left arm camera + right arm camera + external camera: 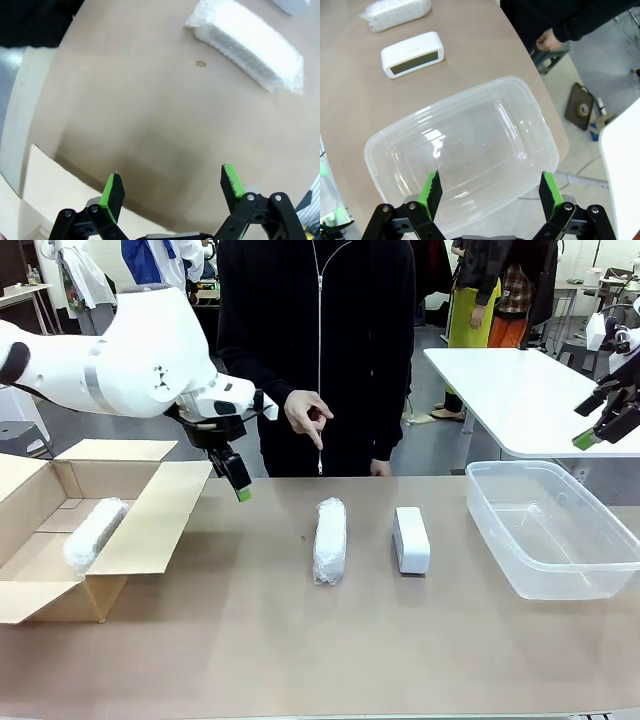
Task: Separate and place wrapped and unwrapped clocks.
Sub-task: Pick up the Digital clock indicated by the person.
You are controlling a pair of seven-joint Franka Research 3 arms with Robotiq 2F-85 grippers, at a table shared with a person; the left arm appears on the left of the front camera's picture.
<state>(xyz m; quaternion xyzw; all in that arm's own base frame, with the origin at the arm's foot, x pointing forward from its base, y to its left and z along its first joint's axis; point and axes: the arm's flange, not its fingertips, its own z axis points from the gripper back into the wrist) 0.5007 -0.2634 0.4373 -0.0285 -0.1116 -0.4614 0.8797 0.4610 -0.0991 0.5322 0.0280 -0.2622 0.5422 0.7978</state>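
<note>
Front view: one boxed wrapped clock (pixel 95 530) lies in the cardboard box (pixel 150 515). The second wrapped clock (pixel 330 538) and the bare clock (pixel 411 538) lie mid-table, near the person's pointing hand (pixel 308 412).

Left wrist view: the left gripper (pixel 172 185) gapes wide and empty. I'd worry that bubble wrap could slip from a shallow pinch.

Right wrist view: the right gripper (pixel 490 185), equally wide and empty, hangs over the plastic tub (pixel 534 100). Reaching across might bump that hand.
</note>
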